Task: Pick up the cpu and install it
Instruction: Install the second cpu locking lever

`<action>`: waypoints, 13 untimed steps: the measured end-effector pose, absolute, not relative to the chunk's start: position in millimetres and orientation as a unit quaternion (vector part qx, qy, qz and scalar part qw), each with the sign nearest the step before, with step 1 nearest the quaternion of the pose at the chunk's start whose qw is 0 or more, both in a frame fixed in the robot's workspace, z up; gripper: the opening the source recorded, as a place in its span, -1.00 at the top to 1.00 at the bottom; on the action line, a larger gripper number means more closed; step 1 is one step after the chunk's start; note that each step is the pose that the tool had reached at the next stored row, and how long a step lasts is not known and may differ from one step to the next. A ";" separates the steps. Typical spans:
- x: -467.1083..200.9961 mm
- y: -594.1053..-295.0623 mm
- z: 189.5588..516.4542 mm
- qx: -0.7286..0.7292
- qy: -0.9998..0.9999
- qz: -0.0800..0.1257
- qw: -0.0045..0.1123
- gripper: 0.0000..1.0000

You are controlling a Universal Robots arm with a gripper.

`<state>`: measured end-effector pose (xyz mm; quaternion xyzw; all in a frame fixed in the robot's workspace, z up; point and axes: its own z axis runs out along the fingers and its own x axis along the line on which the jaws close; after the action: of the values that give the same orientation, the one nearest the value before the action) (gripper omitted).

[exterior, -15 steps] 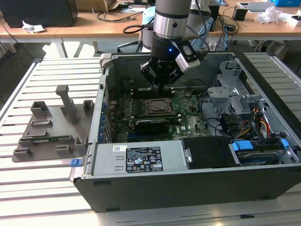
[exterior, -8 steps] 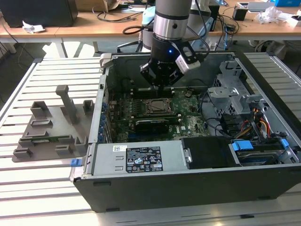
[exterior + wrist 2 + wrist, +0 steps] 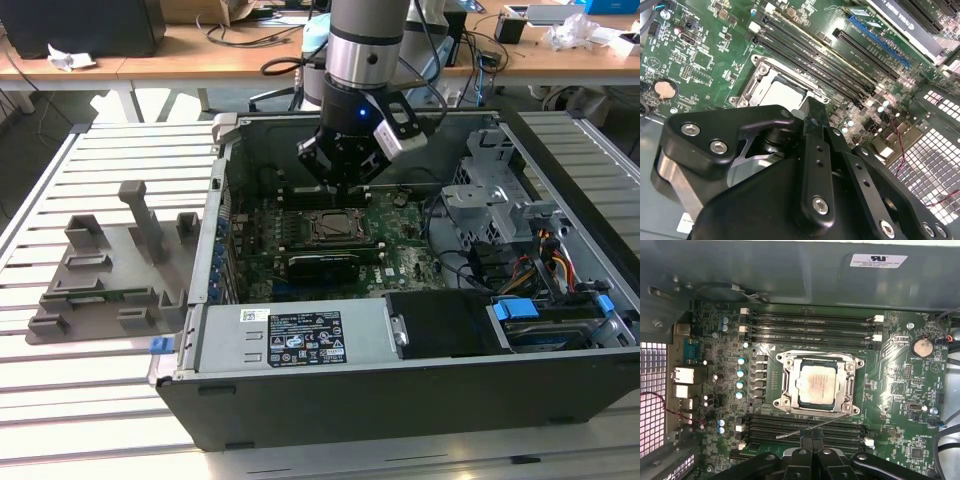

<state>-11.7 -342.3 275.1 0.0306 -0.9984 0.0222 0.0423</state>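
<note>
The cpu (image 3: 817, 385) sits in the socket (image 3: 816, 383) at the exterior view's centre, inside the case (image 3: 400, 380); the claw (image 3: 345, 178) hangs above it.

The cpu (image 3: 818, 385) is showing a smooth, silvery metal top with a dull sheen, sitting in a bright bare-metal socket frame (image 3: 817, 360). The motherboard (image 3: 900, 390) is looking glossy green. The gripper (image 3: 812, 130) is wearing matt black plastic with shiny steel screws. The computer case (image 3: 420, 385) is presenting matt grey sheet metal.
</note>
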 end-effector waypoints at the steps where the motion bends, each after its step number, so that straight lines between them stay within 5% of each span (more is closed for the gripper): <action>1: -11.7 -343.5 274.8 0.031 -0.998 0.022 0.042 0.79; 13: -11.6 -386.0 268.0 0.034 -0.997 -0.063 0.040 0.79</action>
<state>-11.6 -386.0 268.0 0.0341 -0.9966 -0.0627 0.0404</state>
